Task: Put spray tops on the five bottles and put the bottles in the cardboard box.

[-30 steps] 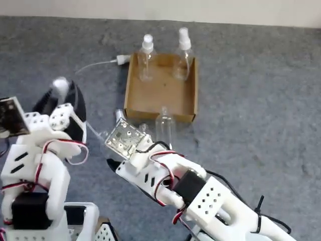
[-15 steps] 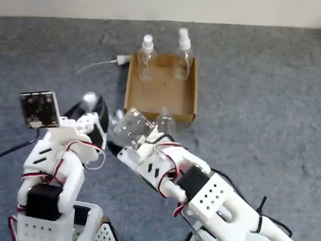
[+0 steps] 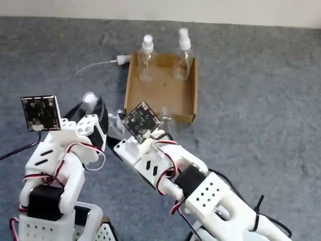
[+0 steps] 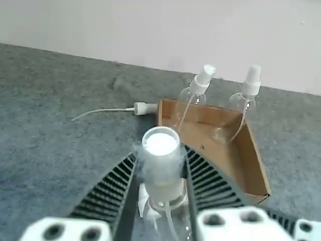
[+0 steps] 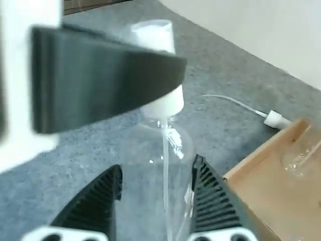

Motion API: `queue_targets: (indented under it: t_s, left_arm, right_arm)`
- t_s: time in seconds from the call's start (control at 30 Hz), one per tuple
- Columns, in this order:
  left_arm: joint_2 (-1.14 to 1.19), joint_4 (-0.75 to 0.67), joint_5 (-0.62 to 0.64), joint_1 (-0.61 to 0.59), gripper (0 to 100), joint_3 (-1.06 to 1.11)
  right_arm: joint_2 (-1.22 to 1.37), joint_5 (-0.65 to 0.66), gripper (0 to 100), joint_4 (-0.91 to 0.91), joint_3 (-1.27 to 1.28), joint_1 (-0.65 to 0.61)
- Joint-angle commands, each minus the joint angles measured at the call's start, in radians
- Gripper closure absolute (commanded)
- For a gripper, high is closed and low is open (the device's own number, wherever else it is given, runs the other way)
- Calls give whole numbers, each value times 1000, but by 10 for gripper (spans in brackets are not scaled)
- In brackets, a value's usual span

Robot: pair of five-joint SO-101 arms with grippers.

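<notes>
Grey felt-like table cover (image 3: 251,90). Left gripper (image 4: 160,155) pinches a white spray top (image 4: 160,143) seated on the clear round bottle (image 5: 155,145), whose body the right gripper (image 5: 158,170) clamps between ribbed black fingers (image 5: 205,191). Beyond the fingers: cardboard box (image 3: 160,95) holding two capped bottles (image 3: 146,60); a loose spray top (image 3: 123,59) beside it.

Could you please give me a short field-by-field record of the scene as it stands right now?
left gripper: shut on a spray top, set on the held bottle's neck
right gripper: shut on the held bottle, its dip tube inside
cardboard box: holds a capped bottle and a second capped bottle, upright at its far side
loose spray top: lying outside the box's far left corner
uncapped bottle: outside the box, by its near wall
</notes>
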Motion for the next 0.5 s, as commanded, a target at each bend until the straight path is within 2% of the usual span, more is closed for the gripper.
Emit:
queue_targets:
  t_s: [0.0, 0.17, 0.3, 0.47]
  left_arm:
    - [8, 11, -9, 13, 968, 24]
    - [8, 17, -11, 10, 842, 7]
    - [8, 17, -11, 5, 835, 2]
    - [8, 14, -11, -74, 832, 10]
  right_arm:
    - [-39, -29, 995, -64, -42, 87]
    - [-39, -26, 995, -62, -42, 96]
    - [-39, -25, 995, -62, -44, 97]
    - [-39, -28, 995, -61, -45, 156]
